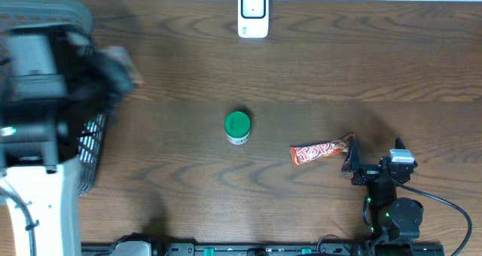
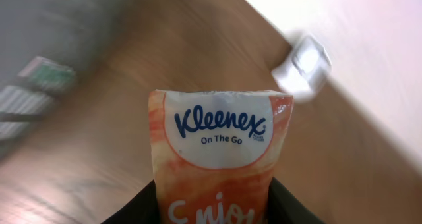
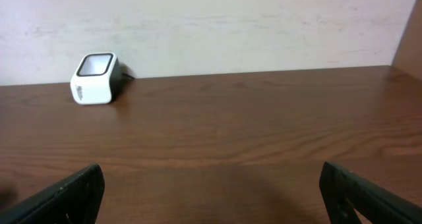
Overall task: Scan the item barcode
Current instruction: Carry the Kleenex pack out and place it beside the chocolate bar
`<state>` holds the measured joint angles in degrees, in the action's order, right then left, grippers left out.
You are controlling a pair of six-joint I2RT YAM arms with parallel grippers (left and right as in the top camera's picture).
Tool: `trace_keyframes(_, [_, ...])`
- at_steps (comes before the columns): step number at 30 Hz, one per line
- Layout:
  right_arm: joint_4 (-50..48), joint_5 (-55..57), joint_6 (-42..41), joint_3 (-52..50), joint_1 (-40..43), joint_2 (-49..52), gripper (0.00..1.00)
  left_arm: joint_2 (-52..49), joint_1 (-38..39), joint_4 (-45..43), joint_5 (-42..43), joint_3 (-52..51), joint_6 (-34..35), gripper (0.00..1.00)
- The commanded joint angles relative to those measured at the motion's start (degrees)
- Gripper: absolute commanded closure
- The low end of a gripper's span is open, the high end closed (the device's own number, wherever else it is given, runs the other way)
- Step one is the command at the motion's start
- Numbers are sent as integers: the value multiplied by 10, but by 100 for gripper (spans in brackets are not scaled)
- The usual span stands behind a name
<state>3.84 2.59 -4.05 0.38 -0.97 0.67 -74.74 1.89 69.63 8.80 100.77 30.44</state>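
Across the whole scene runs a dark brown, wood-grain bench [image 1: 301, 68], and a pale, plain wall [image 3: 250, 26] rises behind its far edge. At the far middle a small white scanner [image 1: 253, 13] stands close to that wall, its window facing up and toward the near side.

Over the left of the bench, the left fingers [image 2: 135, 214] are narrowed onto a tissue pack [image 2: 221, 165] and hold it by its lower part, clear of the wood. The pack is orange and white, with "Kleenex" in dark blue and "On The Go" under it. Larger white letters lower down are cut off and cannot be read. From the left wrist the scanner [image 2: 302, 66] lies far and to the right of the pack, well apart.

A plastic basket [image 1: 90, 147] sits at the left edge, partly under the arm. Near the middle is a green-lidded tub [image 1: 237, 126], and to its right lies a red-orange bar [image 1: 322, 151] whose white letters seem to begin "Top".

The right fingers [image 3: 72, 194] are spread wide and empty, low at the near right, just beside the bar's right end.
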Motion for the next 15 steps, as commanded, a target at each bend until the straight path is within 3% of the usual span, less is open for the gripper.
trace_keyframes(1, [2, 5, 5, -1, 2, -4, 1, -13, 97, 4, -15, -19, -53, 60])
trace_keyframes(9, [2, 5, 5, -1, 2, -4, 1, -116, 288, -3, -41, -38, -105, 61])
trace_keyframes(15, [2, 5, 5, -1, 2, -4, 1, -216, 375, -27, -41, -38, -204, 61])
